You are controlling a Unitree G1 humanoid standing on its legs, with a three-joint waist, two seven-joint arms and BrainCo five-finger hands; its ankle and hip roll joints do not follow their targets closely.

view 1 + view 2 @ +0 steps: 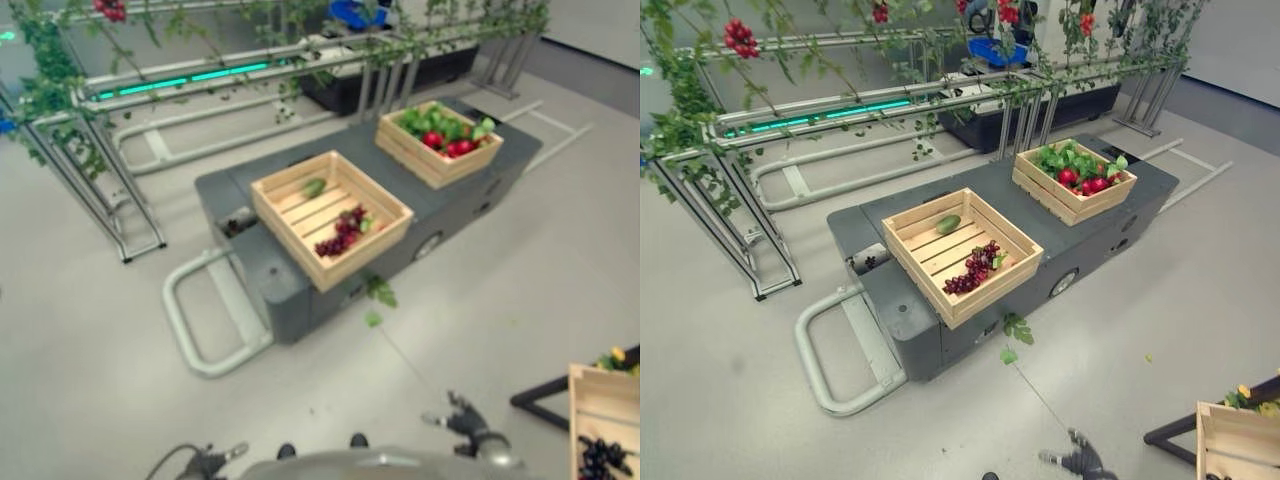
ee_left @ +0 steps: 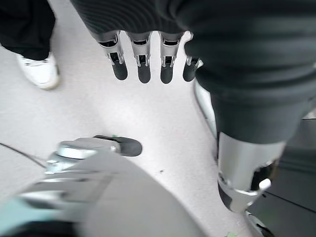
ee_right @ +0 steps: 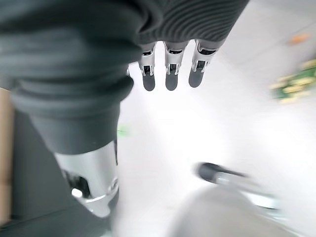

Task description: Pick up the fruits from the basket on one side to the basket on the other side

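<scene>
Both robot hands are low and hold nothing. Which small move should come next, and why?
Probably step closer to the grey cart. The left robot hand and right robot hand hang open over the floor, far from the near crate with the grapes and green fruit, so no reach looks possible yet.

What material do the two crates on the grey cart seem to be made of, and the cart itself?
The near light slatted crate and the far one look like unfinished pale wood: visible boards with gaps between them. The dark grey cart has a smooth matte shell, likely painted metal or plastic; the look leaves that open.
</scene>
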